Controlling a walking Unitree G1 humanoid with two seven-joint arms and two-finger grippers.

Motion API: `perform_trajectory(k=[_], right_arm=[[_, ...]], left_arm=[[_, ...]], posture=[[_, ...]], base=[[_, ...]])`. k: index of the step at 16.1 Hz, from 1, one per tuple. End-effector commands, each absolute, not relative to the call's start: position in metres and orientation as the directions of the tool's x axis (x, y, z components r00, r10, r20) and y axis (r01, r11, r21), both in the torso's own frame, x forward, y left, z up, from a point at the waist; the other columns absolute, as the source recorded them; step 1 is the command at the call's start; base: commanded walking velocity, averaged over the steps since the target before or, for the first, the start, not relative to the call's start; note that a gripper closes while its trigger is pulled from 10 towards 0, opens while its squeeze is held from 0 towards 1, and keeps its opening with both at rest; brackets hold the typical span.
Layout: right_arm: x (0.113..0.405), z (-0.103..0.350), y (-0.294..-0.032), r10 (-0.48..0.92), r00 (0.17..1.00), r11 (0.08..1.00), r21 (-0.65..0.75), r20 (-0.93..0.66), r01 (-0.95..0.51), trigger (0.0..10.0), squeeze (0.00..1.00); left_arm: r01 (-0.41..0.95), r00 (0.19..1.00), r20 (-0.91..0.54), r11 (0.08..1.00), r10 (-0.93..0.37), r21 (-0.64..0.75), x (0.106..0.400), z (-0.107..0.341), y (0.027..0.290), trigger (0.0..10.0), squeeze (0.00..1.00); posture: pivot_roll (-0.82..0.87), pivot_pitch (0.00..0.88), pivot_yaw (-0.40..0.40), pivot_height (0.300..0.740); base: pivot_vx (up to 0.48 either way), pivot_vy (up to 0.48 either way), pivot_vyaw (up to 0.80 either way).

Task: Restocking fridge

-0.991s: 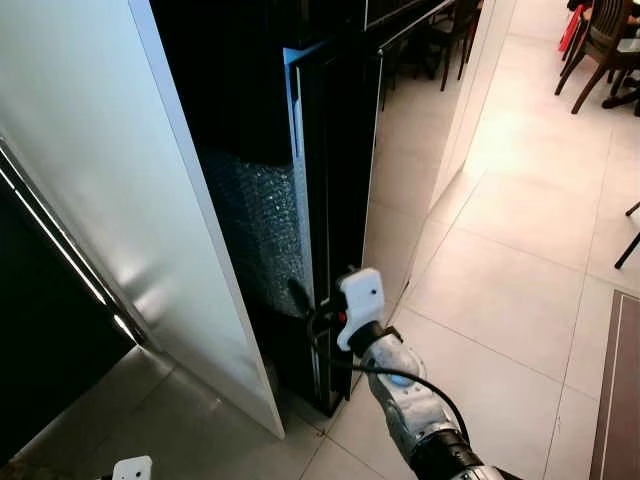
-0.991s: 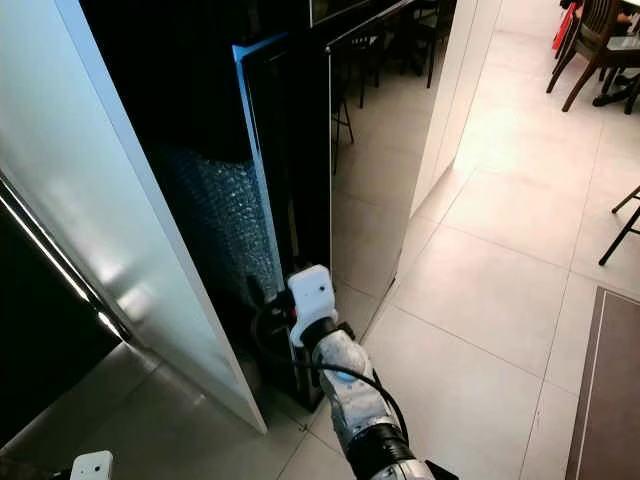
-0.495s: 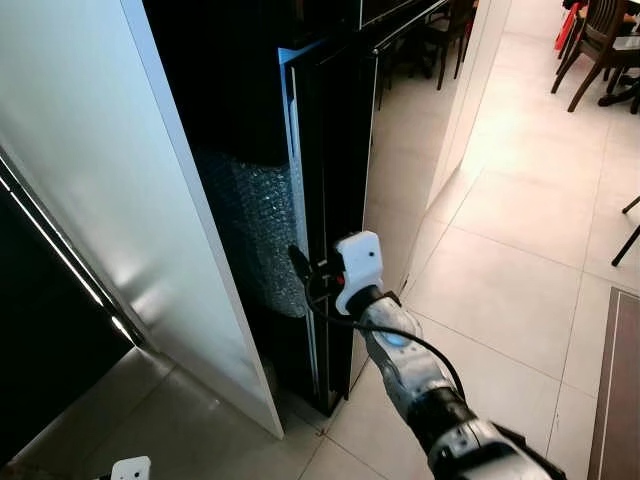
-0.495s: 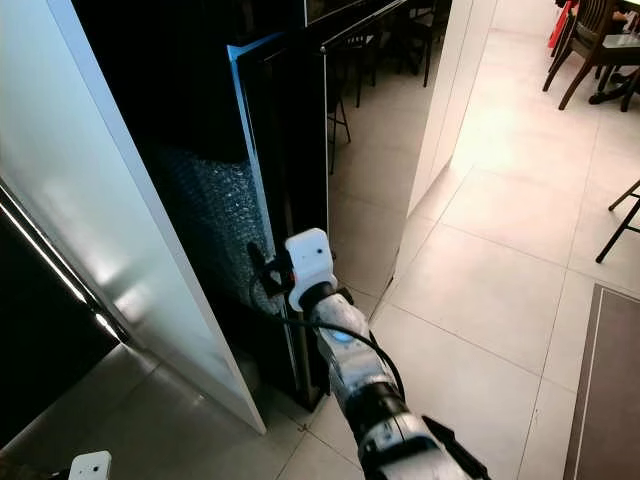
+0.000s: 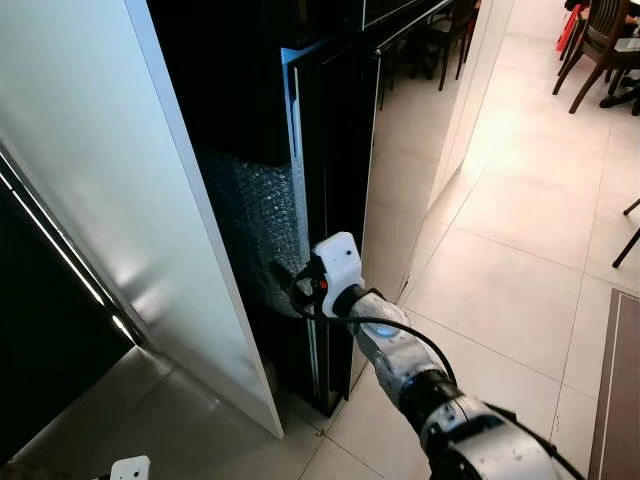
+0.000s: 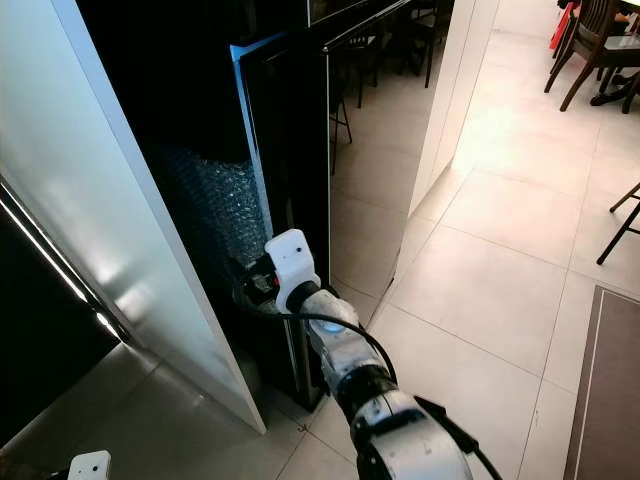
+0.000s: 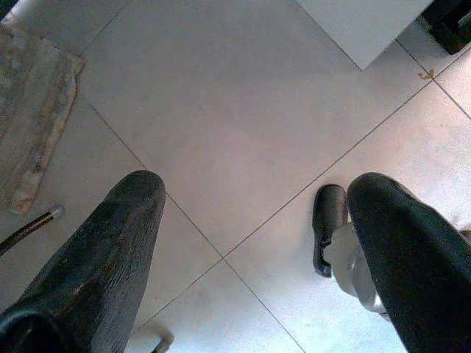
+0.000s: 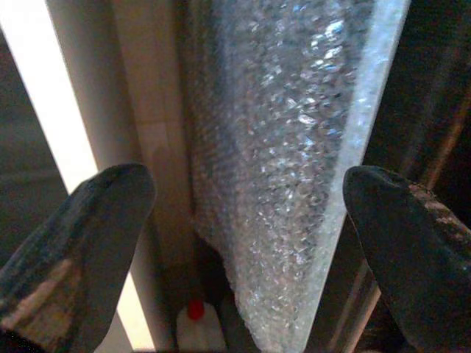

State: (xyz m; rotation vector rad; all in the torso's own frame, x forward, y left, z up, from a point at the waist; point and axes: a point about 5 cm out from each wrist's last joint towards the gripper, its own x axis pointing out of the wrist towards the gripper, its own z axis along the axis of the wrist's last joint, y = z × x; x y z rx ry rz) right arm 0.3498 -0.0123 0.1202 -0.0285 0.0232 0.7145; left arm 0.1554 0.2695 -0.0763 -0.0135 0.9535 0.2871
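The fridge's glossy black door (image 5: 340,180) stands slightly ajar, and its inner side is lined with bubble wrap (image 5: 260,225). My right gripper (image 5: 284,284) has reached the door's free edge low down, at the gap. In the right wrist view its fingers (image 8: 81,243) are open, spread either side of the bubble wrap (image 8: 287,147) edge. A small white bottle with a red cap (image 8: 195,323) stands low inside the gap. My left gripper (image 7: 250,250) hangs open over the floor tiles.
A tall white panel (image 5: 120,200) stands left of the fridge opening, close to the door. Pale tiled floor (image 5: 500,290) stretches to the right, with wooden chairs (image 5: 600,50) far back and a dark rug (image 5: 620,400) at the right edge. A mat (image 7: 33,125) lies below my left arm.
My right gripper has moved left and a little up, from beside the door's outer face to its free edge at the bubble wrap. The left arm has not moved.
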Motion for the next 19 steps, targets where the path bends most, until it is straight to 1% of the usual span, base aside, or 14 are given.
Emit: perform_trajectory(k=[1, 6, 9, 10, 11, 12, 14, 17, 19], right_arm=[[0.351, 0.127, -0.001, 0.677, 0.735, 0.735, -0.028, -0.027, -0.678, 10.0, 0.00], [0.356, 0.135, 0.000, 0.660, 0.751, 0.751, -0.028, -0.008, -0.660, 10.0, 0.00], [0.352, 0.131, -0.001, 0.637, 0.771, 0.771, -0.013, 0.023, -0.637, 10.0, 0.00], [0.348, 0.127, -0.005, 0.607, 0.794, 0.794, -0.004, 0.041, -0.607, 10.0, 0.00], [0.346, 0.119, -0.013, 0.527, 0.849, 0.847, 0.051, 0.043, -0.529, 10.0, 0.00], [0.343, 0.114, -0.016, 0.492, 0.870, 0.865, 0.086, 0.037, -0.494, 10.0, 0.00], [0.337, 0.107, -0.016, 0.474, 0.880, 0.874, 0.101, 0.038, -0.475, 10.0, 0.00], [0.343, 0.112, -0.020, 0.458, 0.889, 0.883, 0.097, 0.033, -0.458, 10.0, 0.00], [0.356, 0.125, -0.022, 0.452, 0.892, 0.889, 0.073, 0.025, -0.452, 10.0, 0.00]], left_arm=[[-0.247, 0.528, -0.812, 0.960, 0.248, 0.132, 0.152, -0.077, 0.272, 10.0, 0.00], [-0.250, 0.525, -0.813, 0.959, 0.251, 0.134, 0.151, -0.077, 0.273, 10.0, 0.00], [-0.249, 0.526, -0.813, 0.959, 0.251, 0.135, 0.151, -0.077, 0.274, 10.0, 0.00], [-0.247, 0.525, -0.813, 0.959, 0.250, 0.136, 0.151, -0.077, 0.274, 10.0, 0.00], [-0.241, 0.524, -0.815, 0.961, 0.249, 0.138, 0.150, -0.077, 0.274, 10.0, 0.00], [-0.239, 0.522, -0.816, 0.961, 0.248, 0.139, 0.150, -0.077, 0.275, 10.0, 0.00], [-0.227, 0.521, -0.819, 0.964, 0.243, 0.142, 0.150, -0.077, 0.276, 10.0, 0.00], [-0.216, 0.523, -0.817, 0.965, 0.242, 0.148, 0.151, -0.076, 0.277, 10.0, 0.00], [-0.214, 0.526, -0.814, 0.964, 0.248, 0.156, 0.151, -0.075, 0.279, 10.0, 0.00]], posture=[[0.02, 0.000, 0.039, 0.740], [0.02, 0.000, 0.043, 0.740], [0.02, 0.000, 0.050, 0.740], [0.01, 0.000, 0.053, 0.740], [0.00, 0.000, 0.059, 0.740], [-0.01, 0.000, 0.064, 0.740], [-0.02, 0.000, 0.078, 0.740], [-0.01, 0.000, 0.087, 0.740], [0.01, 0.000, 0.089, 0.740]], base=[[0.000, 0.000, 0.00], [0.000, 0.000, 0.00], [0.000, 0.000, 0.00], [0.000, 0.000, 0.00], [0.000, 0.000, 0.00], [0.000, 0.000, 0.00], [0.000, 0.000, 0.00], [0.000, 0.000, 0.00], [0.000, 0.000, 0.00]])
